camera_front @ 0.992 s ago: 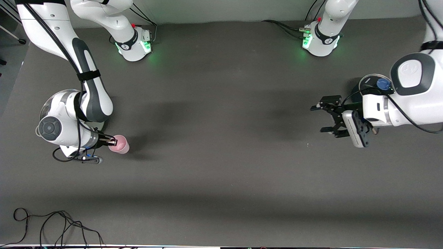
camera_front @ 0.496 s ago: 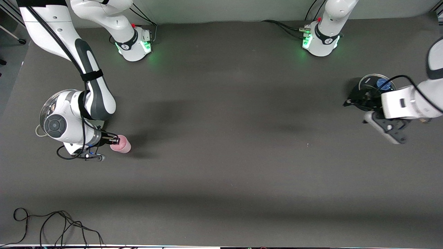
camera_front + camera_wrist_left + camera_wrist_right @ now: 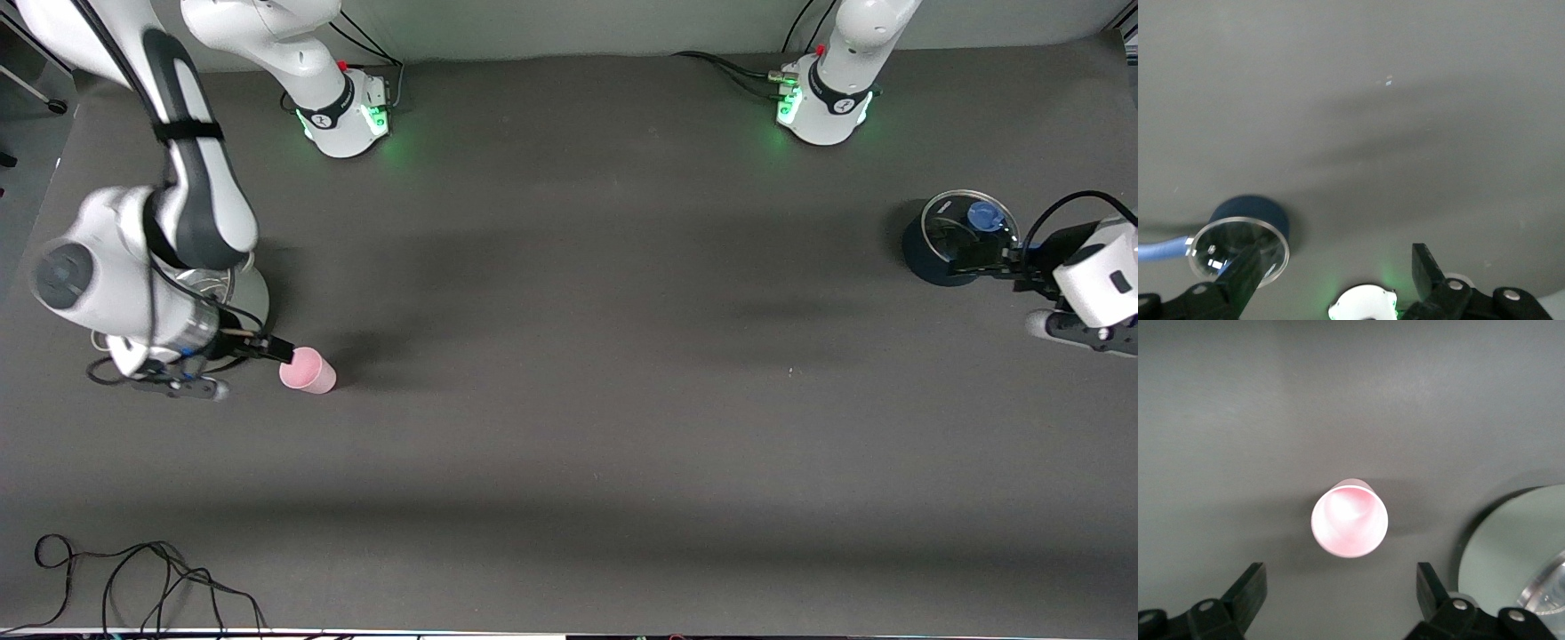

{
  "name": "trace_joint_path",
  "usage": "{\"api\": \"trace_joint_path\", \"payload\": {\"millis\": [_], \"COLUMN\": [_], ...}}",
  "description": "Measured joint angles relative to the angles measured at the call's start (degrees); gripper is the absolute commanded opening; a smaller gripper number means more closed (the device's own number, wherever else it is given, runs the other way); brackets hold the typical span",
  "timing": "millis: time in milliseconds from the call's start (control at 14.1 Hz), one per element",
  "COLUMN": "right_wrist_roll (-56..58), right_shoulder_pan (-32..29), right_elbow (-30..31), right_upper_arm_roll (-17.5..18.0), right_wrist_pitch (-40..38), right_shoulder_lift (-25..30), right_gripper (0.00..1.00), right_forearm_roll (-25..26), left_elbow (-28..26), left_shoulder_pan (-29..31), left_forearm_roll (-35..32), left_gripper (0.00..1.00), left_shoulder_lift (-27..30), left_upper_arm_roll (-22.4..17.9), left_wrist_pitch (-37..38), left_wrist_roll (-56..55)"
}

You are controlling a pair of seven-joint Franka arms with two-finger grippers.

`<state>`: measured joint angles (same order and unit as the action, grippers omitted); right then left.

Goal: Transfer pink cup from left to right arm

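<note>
The pink cup stands upright on the table, well below the right gripper, whose fingers are spread wide and hold nothing.

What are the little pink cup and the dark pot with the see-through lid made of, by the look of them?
The pink cup looks like thin, smooth plastic: its inside glows softly, as if light passes through the wall. The dark pot appears matte, perhaps coated metal, though its look leaves that open. The pot's lid seems to be glass or clear plastic, transparent with bright glints.
</note>
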<state>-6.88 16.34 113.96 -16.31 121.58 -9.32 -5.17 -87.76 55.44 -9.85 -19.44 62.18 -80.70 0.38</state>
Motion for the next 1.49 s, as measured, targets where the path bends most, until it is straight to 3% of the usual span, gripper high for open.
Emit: {"api": "trace_joint_path", "payload": {"millis": [496,780,1134,1276,1488], "right_wrist_roll": [-0.01,0.00,0.00,0.00,0.00], "right_shoulder_pan": [-0.03,-0.01,-0.01,0.00,-0.01], "right_elbow": [-5.95,-13.96,-17.29,-17.29,-17.29], "right_upper_arm_roll": [-2.67,-2.69,-2.71,-2.71,-2.71], "right_wrist_pitch": [-13.89,-24.99,-27.83,-27.95,-28.36], "right_shoulder_lift": [11.11,11.78,11.56,11.22,11.04], "right_gripper": [1.00,1.00,1.00,1.00,1.00], "right_forearm_roll": [0.66,4.91,5.09,5.09,5.10], "left_elbow": [0.14,-3.34,-4.81,-4.54,-3.91], "left_shoulder_pan": [0.00,0.03,0.54,-3.03,-14.48], "left_forearm_roll": [-1.42,-1.42,-1.12,0.60,3.32], "left_gripper": [1.00,1.00,1.00,1.00,1.00], "left_shoulder_lift": [6.71,10.98,11.86,12.04,13.10], "left_upper_arm_roll": [0.18,0.08,-1.64,-6.77,-19.55], "left_wrist_pitch": [0.20,-1.84,-3.33,-3.44,-4.18], "left_wrist_roll": [-2.71,-3.00,-3.05,-2.58,-1.77]}}
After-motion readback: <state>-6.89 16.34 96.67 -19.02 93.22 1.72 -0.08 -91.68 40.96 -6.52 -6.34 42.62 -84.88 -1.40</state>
